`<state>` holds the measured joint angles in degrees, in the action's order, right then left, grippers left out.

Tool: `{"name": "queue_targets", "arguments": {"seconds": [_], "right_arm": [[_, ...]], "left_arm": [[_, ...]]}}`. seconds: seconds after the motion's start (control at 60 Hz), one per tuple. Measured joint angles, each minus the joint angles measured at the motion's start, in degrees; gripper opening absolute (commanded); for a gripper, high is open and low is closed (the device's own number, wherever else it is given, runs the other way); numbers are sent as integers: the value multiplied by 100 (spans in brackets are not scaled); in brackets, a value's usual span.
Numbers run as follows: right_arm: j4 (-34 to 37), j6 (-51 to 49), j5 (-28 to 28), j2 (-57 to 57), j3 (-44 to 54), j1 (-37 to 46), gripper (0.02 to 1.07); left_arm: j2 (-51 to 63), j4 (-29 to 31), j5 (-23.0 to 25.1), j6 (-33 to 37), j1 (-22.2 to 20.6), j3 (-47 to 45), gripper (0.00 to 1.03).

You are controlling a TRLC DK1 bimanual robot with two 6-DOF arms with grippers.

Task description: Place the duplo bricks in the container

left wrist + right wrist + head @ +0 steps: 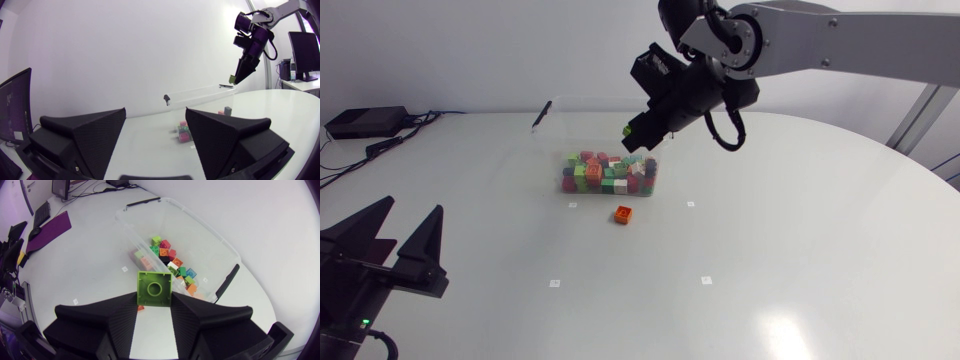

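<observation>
Our right claw was clamped on a green brick, studs' underside facing the camera, high above the desk. The clear container lay below and just ahead of it, its long axis running away from the claw, with a heap of bricks at the near end. We judged a short drop would land it inside. One orange brick sat on open desk just outside the wall, nearer this arm. Our left claw rested well apart, fingers spread.
</observation>
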<state>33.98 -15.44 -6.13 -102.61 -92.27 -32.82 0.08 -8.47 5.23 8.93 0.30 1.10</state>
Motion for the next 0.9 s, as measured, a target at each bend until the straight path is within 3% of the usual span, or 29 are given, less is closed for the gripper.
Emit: {"name": "queue_targets", "arguments": {"seconds": [0.15,0.283,0.483,0.517,0.817,0.867,0.9], "right_arm": [[-79,0,-2,-302,-326,59,33],[-114,2,-2,-575,-575,59,33],[-122,2,0,-931,-1012,66,33],[-125,2,0,-988,-1095,70,33],[-140,22,0,-1738,-1875,234,33],[-138,22,0,-1882,-2026,278,37],[-127,22,0,-1963,-2122,302,45]], "left_arm": [[-31,0,-20,-214,229,0,84],[-31,0,-22,-444,293,0,92],[-31,0,-42,-555,330,0,93],[-31,-2,-46,-568,330,0,99],[-31,0,-83,-597,334,0,99],[-31,2,-83,-597,334,0,99],[-31,2,-83,-597,334,0,99]]}}
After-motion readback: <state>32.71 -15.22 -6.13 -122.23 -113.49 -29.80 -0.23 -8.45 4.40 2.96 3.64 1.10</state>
